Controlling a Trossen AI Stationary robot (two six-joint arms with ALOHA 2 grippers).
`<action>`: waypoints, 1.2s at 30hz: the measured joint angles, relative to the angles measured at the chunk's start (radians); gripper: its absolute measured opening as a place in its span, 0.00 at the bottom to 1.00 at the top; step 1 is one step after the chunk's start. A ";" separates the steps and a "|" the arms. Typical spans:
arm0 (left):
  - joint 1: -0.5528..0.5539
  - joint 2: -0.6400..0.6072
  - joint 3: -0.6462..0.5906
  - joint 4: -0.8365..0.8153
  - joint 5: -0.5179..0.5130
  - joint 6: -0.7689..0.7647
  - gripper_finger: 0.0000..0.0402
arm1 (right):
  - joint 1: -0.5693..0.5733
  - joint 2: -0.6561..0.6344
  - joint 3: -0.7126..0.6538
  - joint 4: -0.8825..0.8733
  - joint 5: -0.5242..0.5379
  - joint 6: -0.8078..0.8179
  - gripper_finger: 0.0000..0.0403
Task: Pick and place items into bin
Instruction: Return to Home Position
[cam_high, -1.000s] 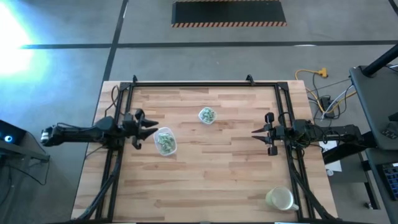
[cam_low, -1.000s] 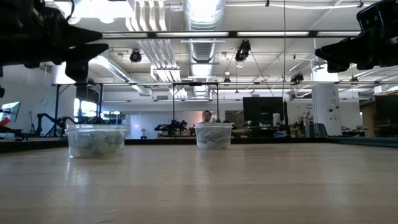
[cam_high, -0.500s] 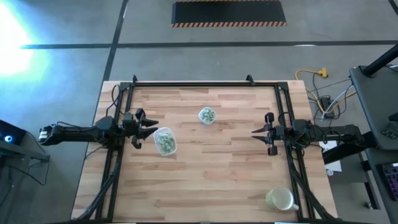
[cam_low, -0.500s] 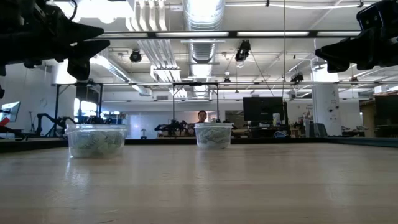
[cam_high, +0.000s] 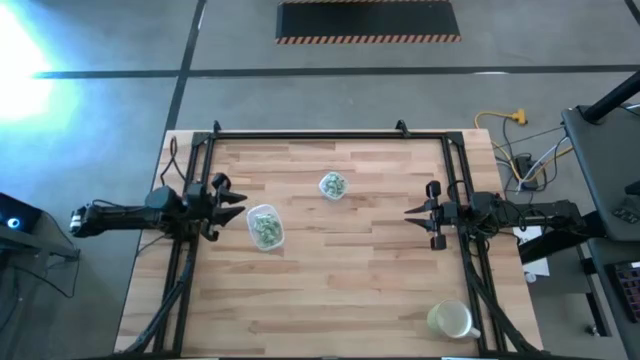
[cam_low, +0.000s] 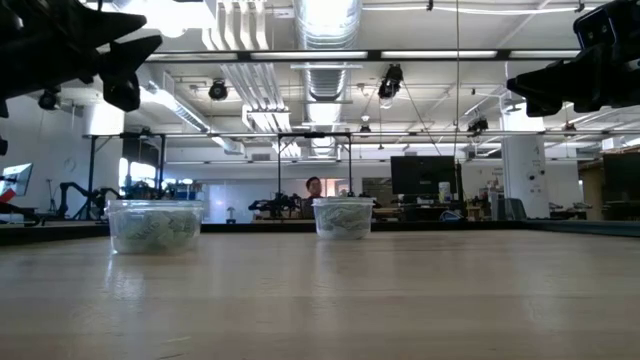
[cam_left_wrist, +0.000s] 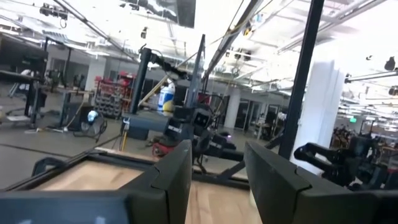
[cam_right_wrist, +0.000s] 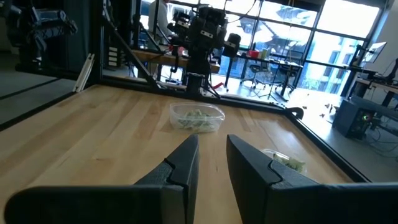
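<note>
Left gripper (cam_high: 232, 205), middle left, and right gripper (cam_high: 408, 212), middle right, both hang empty with fingers slightly apart. Green-white packets (cam_high: 266, 230) lie in the large tub (cam_high: 250, 221) and the small tub (cam_high: 322, 180) near centre.

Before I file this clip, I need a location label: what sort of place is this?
Probably a robotics lab in a large industrial hall. Exposed ceiling ducts run overhead, another robot rig stands beyond the wooden table, and a hazard-striped mat lies on the concrete floor.
</note>
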 joint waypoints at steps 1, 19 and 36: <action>0.000 -0.005 0.000 -0.001 0.000 0.000 0.33 | 0.000 0.000 0.000 0.000 0.000 0.000 0.18; 0.000 -0.004 0.000 -0.002 0.000 0.001 0.33 | 0.000 0.000 0.000 0.000 0.000 -0.002 0.18; 0.000 -0.002 0.000 -0.001 0.000 0.001 0.33 | 0.000 0.000 0.000 0.000 0.000 -0.001 0.18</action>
